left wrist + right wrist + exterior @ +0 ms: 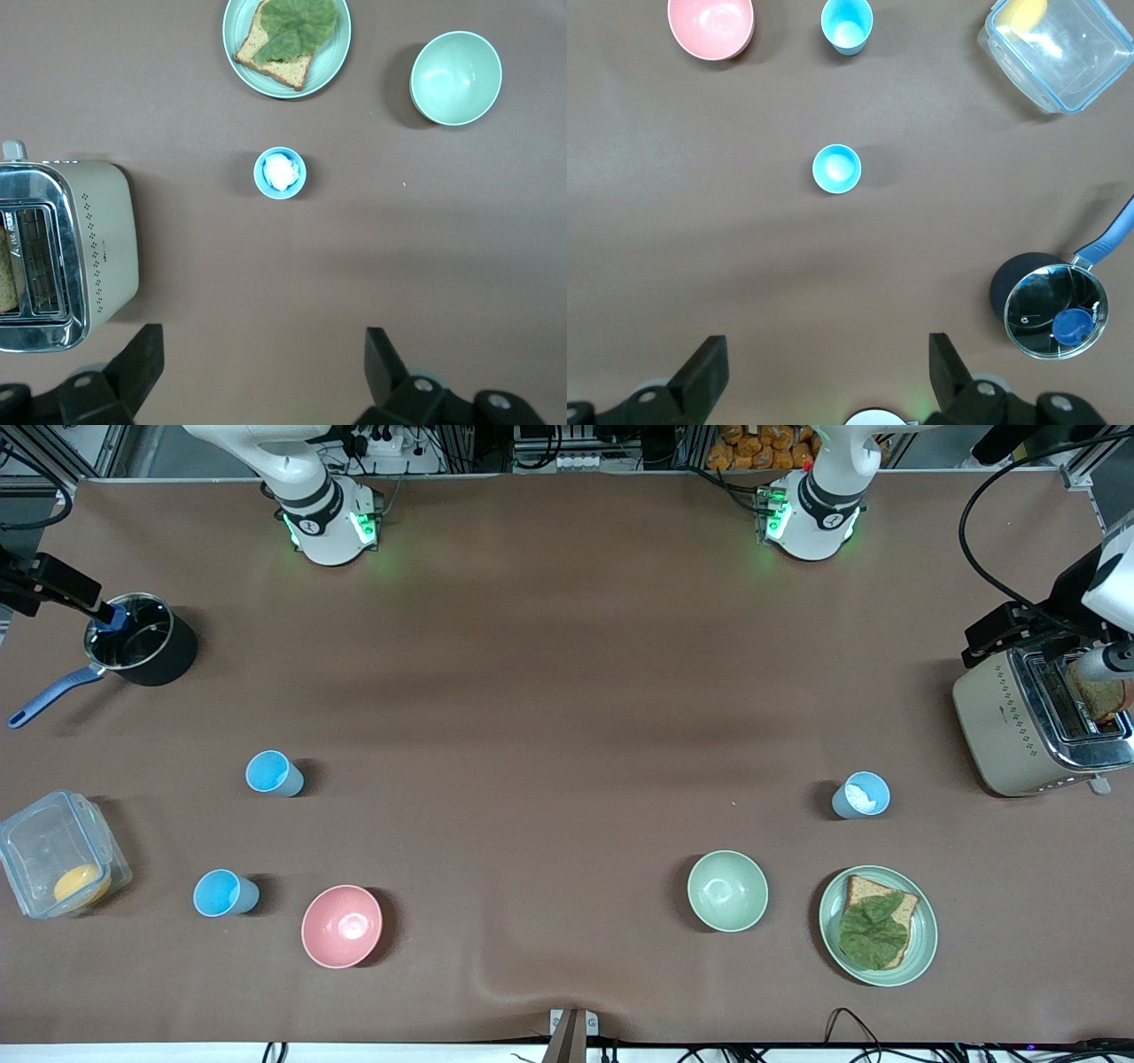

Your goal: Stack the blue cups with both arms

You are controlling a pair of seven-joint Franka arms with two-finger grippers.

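Observation:
Three blue cups stand upright on the brown table. Toward the right arm's end are a sky-blue cup (275, 773) (836, 168) and a second sky-blue cup (226, 893) (847, 25), which is nearer the front camera. A grey-blue cup with a whitish inside (861, 795) (280, 173) stands toward the left arm's end. My left gripper (263, 341) hangs open and empty high over the bare table. My right gripper (828, 350) is also open and empty, high over the table by its own base. Both grippers show in the front view.
A pink bowl (342, 926) sits beside the nearer sky-blue cup. A pale green bowl (727, 890) and a plate with bread and lettuce (917, 948) lie near the grey-blue cup. A toaster (1001, 722), a dark pot (168, 660) and a clear lidded box (58, 850) stand at the table's ends.

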